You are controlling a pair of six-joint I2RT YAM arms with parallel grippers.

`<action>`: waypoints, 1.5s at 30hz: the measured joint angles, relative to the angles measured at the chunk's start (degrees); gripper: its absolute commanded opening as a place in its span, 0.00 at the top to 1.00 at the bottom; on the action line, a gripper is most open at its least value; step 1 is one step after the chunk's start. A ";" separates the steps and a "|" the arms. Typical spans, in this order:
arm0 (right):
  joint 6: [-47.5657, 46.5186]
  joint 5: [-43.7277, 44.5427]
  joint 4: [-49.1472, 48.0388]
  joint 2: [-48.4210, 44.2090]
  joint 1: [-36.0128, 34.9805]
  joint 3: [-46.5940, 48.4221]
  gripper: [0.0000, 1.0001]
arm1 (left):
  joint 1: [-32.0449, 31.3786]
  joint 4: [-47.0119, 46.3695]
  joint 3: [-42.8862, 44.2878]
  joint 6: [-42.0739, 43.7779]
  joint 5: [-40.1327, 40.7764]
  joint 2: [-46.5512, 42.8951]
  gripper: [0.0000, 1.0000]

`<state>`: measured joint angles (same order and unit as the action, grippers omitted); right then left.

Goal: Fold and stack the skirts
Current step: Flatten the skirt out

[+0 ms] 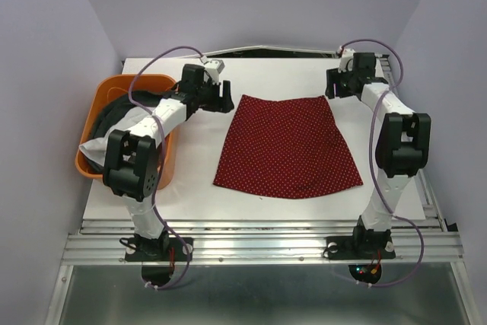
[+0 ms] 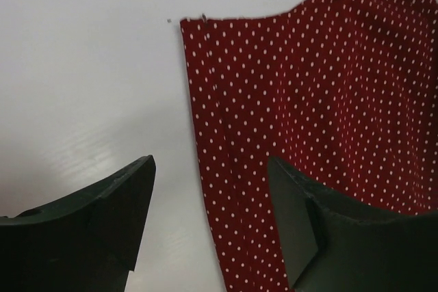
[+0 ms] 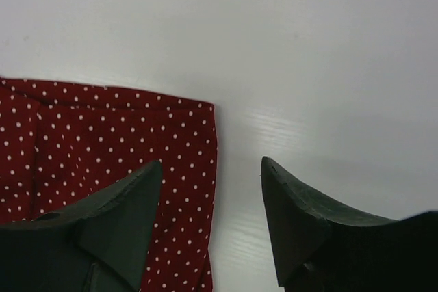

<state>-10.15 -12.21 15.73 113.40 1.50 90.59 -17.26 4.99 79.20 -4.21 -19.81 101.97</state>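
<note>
The red skirt [image 1: 288, 146] with tiny white dots lies spread flat in the middle of the table, narrow waist end toward the back. My left gripper [image 1: 225, 100] hovers open just off its back left corner, and in the left wrist view the skirt's side edge [image 2: 226, 169] runs below the wide gap between the fingers [image 2: 102, 217]. My right gripper [image 1: 333, 89] is open beside the back right corner, and the skirt corner [image 3: 185, 135] lies ahead of the gap between the fingers. A dark grey skirt [image 1: 114, 108] and a white skirt [image 1: 93, 148] sit bunched in the basket.
The orange plastic basket [image 1: 122, 79] stands at the table's left edge, partly under my left arm. Purple cables loop over both arms. The metal rail with the arm bases runs along the near edge.
</note>
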 measured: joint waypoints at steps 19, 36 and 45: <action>-3.21 -12.17 13.44 -3.26 9.16 -6.75 0.43 | -6.58 1.09 22.25 11.85 -3.91 17.22 0.25; 9.73 -23.74 10.12 24.83 5.11 20.74 0.99 | -11.61 2.29 8.15 9.22 -2.25 15.78 0.24; 20.79 -25.29 2.62 32.30 4.66 32.11 0.27 | -5.33 1.73 8.07 5.84 -1.33 14.40 0.23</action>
<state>10.63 -37.50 18.35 145.71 6.15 122.69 -22.59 6.72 87.26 1.63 -21.15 116.38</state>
